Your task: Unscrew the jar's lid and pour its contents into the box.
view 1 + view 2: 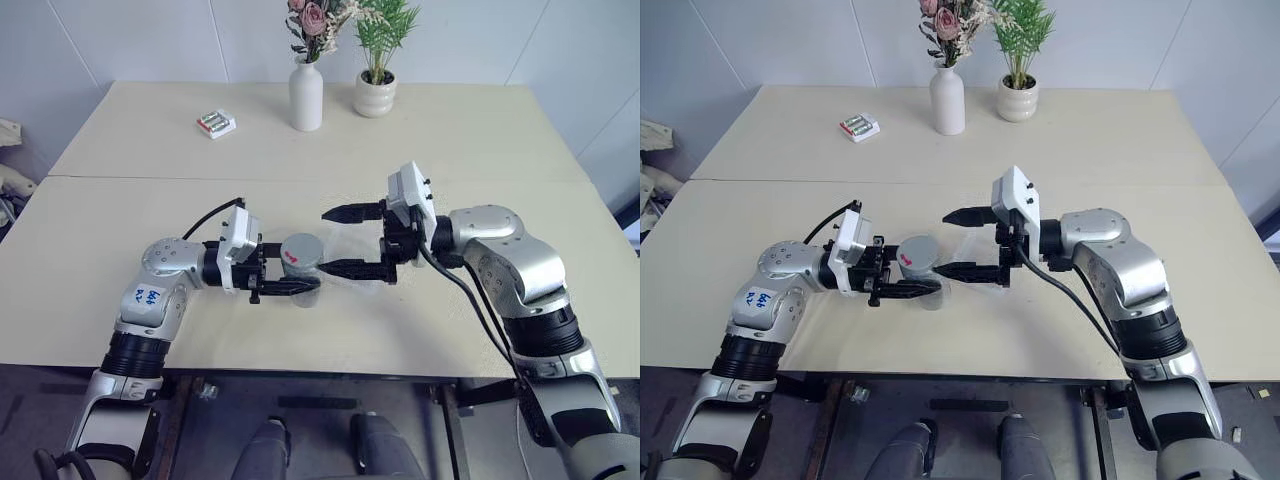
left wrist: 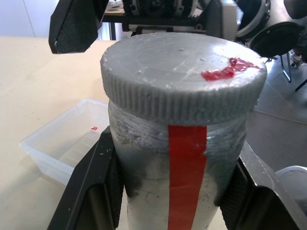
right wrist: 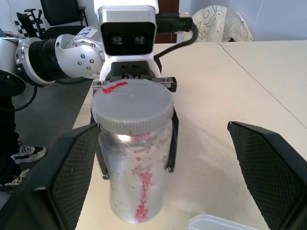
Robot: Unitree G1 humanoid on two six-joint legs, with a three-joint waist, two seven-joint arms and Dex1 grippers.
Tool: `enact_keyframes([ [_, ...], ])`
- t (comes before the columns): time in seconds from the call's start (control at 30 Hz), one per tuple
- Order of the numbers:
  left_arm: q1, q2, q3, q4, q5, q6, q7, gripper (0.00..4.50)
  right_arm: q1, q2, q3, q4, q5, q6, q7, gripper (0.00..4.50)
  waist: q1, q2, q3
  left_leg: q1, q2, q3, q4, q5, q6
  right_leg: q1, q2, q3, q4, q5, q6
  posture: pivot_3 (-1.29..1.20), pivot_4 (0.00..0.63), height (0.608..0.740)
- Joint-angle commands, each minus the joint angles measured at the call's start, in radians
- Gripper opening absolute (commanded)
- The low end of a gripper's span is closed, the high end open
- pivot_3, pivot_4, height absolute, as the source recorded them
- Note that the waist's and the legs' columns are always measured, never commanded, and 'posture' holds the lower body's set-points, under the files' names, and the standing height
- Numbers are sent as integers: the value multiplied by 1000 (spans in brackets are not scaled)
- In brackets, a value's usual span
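My right claw (image 1: 338, 240) gapes empty; the round silver-grey screw lid (image 1: 301, 249) sits at nine o'clock, jar upright.

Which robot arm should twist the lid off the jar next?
The right one, probably. The left tool is shut on the jar, holding it, so it is busy. The right tool is open, with its fingers still short of the lid.

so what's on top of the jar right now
The silver-grey screw lid, with a red smear on top, sits on the jar, which the left gripper clamps. The frosted wall and lid hide the contents.
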Motion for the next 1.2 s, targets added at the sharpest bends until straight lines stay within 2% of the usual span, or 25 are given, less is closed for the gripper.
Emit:
enact_keyframes([
  [0.03,-12,-2,11,-27,-15,-8,4,2118,8,19,-2,-89,41,31,-26,4486,1,0,0,0,0,0,0,0,0,0,0,0,0,0,0,0,150,740],
  [0.23,-28,-20,0,-4,-4,-16,6,2118,11,56,21,-128,51,67,-73,4486,1,0,0,0,0,0,0,0,0,0,0,0,0,0,0,0,150,740],
  [0.43,-34,-30,-8,-7,0,-17,3,2118,-16,115,59,-52,-19,37,-151,4486,0,0,0,0,0,0,0,0,0,0,0,0,0,0,0,0,150,740],
  [0.6,-29,-30,-9,-15,0,-18,5,2118,-37,128,49,-5,-40,19,-161,4486,0,0,0,0,0,0,0,0,0,0,0,0,0,0,0,0,150,740],
  [1.2,-4,-10,-5,-34,0,-18,15,2118,-45,8,-52,13,40,44,-100,4486,0,0,0,0,0,0,0,0,0,0,0,0,0,0,0,0,150,740],
])
